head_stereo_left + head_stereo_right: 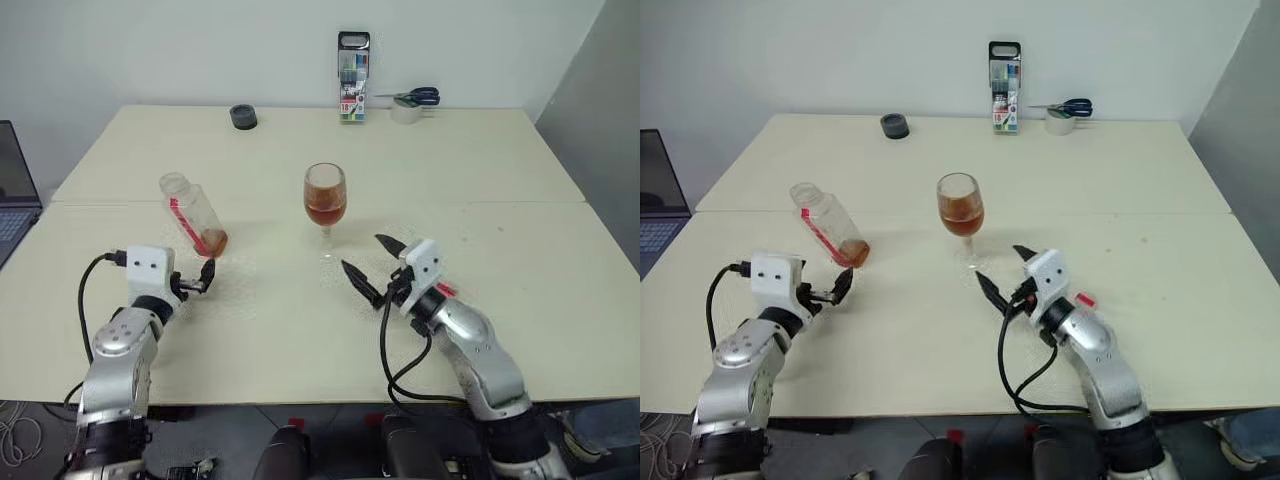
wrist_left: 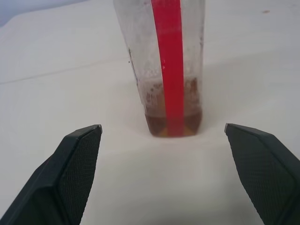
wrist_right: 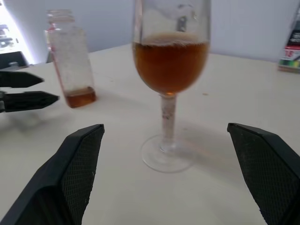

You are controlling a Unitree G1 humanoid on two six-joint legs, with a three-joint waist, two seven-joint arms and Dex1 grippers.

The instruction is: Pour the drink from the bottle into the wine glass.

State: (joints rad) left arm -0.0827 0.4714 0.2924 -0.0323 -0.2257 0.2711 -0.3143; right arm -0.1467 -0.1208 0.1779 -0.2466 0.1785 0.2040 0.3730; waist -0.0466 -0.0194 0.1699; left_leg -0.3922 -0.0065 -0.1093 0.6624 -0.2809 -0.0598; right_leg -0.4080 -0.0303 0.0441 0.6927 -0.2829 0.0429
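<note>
Cream table (image 1: 520, 190) against a plain white wall (image 1: 200, 50), laptop (image 1: 12, 190) at left

A cream table (image 1: 520, 200) bears everything. At its far edge stands an upright marker pack (image 1: 353, 78). Just right of the pack a tape roll (image 1: 405, 113) carries blue-handled scissors (image 1: 412, 97); left of it sits a small dark round object (image 1: 243, 117). A laptop (image 1: 14, 195) shows far left of the pack.

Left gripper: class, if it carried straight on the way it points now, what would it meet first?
Probably the bottle. In the left wrist view it stands upright dead ahead, between the open fingers of the left gripper, with bare table before it. How far ahead is unclear.
</note>
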